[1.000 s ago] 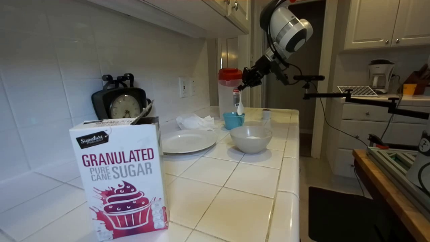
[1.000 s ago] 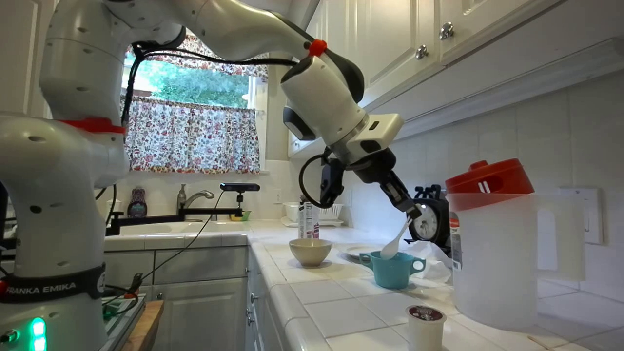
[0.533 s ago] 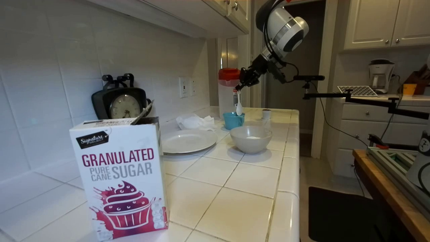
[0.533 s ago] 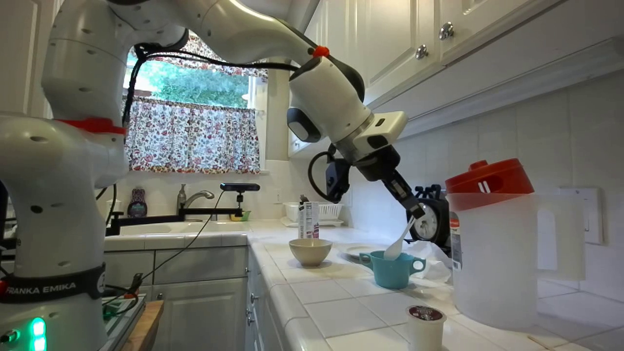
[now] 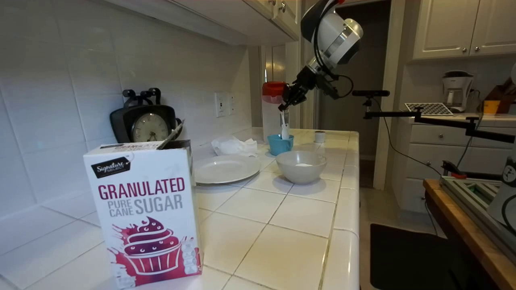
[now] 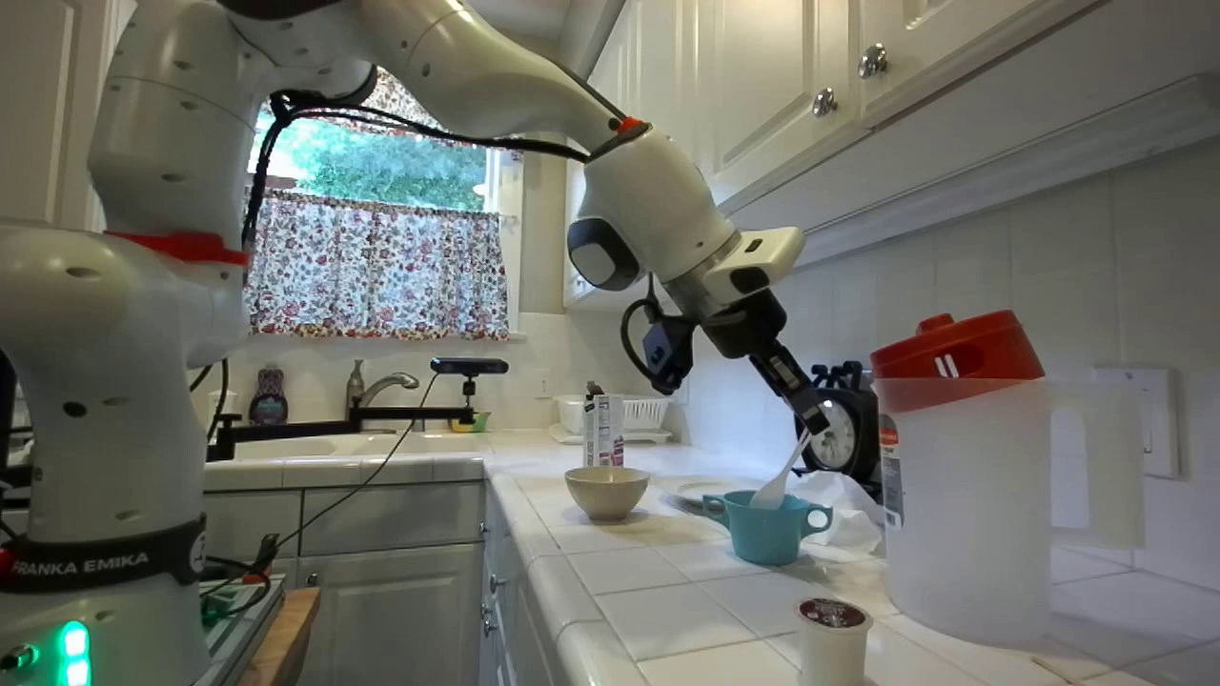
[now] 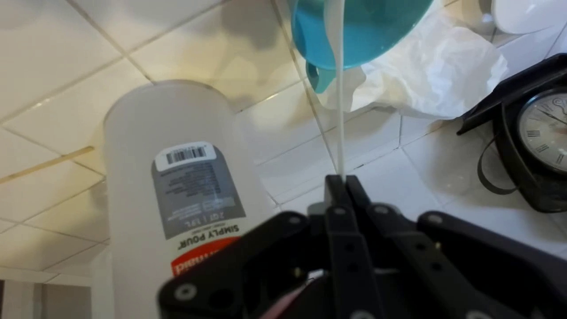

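Evidently, I have my gripper (image 7: 341,179) drawn narrow, its fingertips pinching the end of the handle of a white plastic spoon (image 6: 771,491). The spoon points head down on a slant, its head at the mouth of a turquoise two-handled cup (image 6: 768,535); I cannot determine whether it touches the inside. The cup stands upright on the white tiled counter (image 5: 298,209). Just beside it I note crumpled white paper (image 7: 443,66) and, near, a translucent pitcher (image 6: 963,514) whose red lid (image 6: 953,354) sits at a slant. A beige bowl (image 5: 300,171) stands upright near the cup and contains a little white matter that I cannot identify. In an exterior view, a white plate (image 5: 225,169) lies between the paper and an upright granulated cane sugar carton (image 5: 141,217) with its top flap raised; behind the carton stands a black-cased clock (image 5: 150,128) with Roman numerals. A single-serve coffee pod (image 6: 832,643) stands upright near the pitcher.
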{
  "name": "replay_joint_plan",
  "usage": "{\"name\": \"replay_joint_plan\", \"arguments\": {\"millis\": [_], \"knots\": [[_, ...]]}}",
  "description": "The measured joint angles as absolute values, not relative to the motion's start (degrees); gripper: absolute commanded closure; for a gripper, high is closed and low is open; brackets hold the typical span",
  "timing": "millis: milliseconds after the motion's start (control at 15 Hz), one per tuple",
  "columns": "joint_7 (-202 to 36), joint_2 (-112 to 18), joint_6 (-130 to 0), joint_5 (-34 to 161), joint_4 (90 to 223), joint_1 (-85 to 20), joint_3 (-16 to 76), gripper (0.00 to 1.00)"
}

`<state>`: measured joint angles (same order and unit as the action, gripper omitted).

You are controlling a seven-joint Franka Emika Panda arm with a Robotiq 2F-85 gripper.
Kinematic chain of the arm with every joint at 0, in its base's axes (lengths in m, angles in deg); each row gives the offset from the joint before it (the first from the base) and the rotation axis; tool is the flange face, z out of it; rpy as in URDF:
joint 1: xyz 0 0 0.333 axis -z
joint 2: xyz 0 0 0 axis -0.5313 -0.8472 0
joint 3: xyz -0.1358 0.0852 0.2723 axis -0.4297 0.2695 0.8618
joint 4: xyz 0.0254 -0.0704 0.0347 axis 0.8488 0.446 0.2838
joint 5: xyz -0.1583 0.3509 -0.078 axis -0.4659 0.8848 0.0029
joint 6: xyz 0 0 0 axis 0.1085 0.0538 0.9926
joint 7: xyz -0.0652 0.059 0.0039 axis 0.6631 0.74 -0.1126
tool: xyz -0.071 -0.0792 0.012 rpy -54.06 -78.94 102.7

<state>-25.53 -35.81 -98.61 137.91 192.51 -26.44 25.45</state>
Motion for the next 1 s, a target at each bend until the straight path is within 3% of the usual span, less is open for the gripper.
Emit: {"name": "replay_joint_plan", "arguments": {"millis": [1000], "knots": [[-44.9,-39.9,-99.3,111.5,190.6,-29.4,23.8,0.99]]}}
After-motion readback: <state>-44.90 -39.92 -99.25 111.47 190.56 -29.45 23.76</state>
